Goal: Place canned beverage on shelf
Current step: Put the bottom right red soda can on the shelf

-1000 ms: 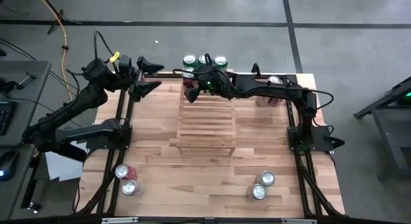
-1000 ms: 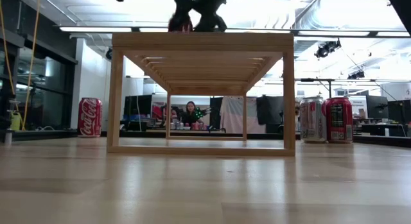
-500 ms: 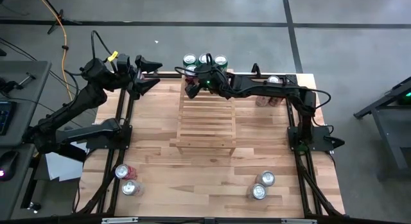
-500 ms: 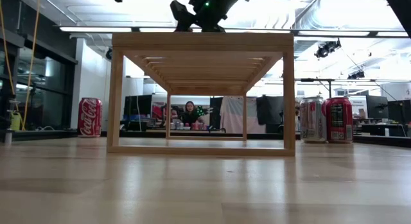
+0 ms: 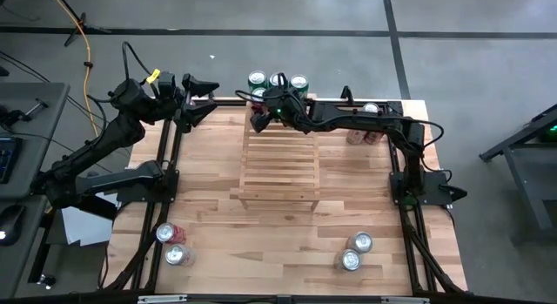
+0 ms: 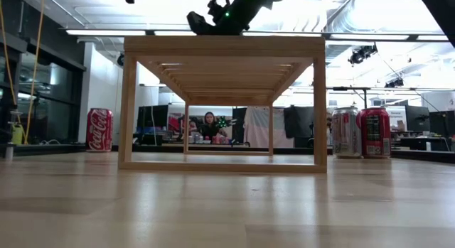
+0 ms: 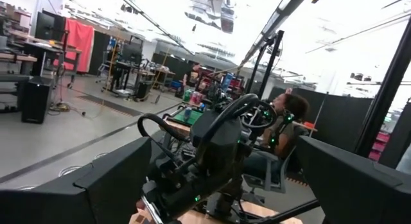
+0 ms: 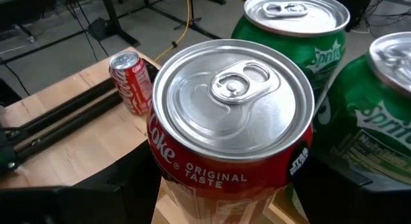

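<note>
1. From above, the right claw [image 5: 259, 117] has reached across to the far end of the shelf [image 5: 278, 169] and partly covers the can [image 8: 231, 121] from this angle. Three green cans [image 5: 278, 81] stand in a row on that same far end. We judge the reach is this long so that the can joins that row. The left claw [image 5: 198, 102] hangs spread off the shelf's far left corner, apart from it and clear of the work. More cans stand on the table [image 5: 209, 199] to either side of the shelf's near end.
2. At table height, the right claw sits just above the shelf top. Its fingers hide the can here, and we cannot tell whether the can's base meets the slats.
3. The left wrist camera looks toward the right arm over the shelf. Its own fingers stand wide apart with nothing between them, so we take this arm to be waiting.
4. The right wrist camera looks down on the can, which is upright with its tab uppermost over a pale slat. The can fills the gap between the dark fingers, so we read the claw as pinching it by its sides. Gripping the sides keeps it level for setting down. The green cans stand just behind, so we think little room is left on that side.
</note>
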`<state>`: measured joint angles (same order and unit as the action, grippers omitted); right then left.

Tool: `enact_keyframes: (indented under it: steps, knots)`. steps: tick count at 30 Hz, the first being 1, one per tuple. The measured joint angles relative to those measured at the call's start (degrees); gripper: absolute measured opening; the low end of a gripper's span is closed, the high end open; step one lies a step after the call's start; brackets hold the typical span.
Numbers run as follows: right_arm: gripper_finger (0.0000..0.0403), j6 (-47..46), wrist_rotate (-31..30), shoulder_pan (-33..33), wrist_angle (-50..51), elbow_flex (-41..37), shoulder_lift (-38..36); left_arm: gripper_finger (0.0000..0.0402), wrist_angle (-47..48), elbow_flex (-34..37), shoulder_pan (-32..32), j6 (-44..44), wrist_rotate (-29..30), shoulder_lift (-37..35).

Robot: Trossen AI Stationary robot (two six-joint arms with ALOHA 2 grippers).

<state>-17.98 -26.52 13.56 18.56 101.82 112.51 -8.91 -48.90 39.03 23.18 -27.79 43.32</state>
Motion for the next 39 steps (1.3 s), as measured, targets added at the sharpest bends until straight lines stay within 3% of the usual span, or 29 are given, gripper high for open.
enact_keyframes:
  steps: [10,17,32,39]
  knots:
    - [0.0278,0.04,1.57,-0.02,0.16,0.02,0.0,0.0381,0.0,0.0,0.0,0.41,0.04,-0.01]
    - [0.0332,0.0,2.08,-0.04,0.36,0.02,0.0,0.0381,0.0,-0.02,0.0,0.73,0.04,-0.01]
    - [0.0341,2.32,2.14,-0.04,1.07,1.12,-0.57,0.0381,0.0,-0.04,-0.02,0.75,0.04,0.01]
    - [0.0341,6.53,2.36,-0.04,6.68,5.06,-0.61,0.0381,0.0,-0.04,-0.02,0.79,0.04,0.0]
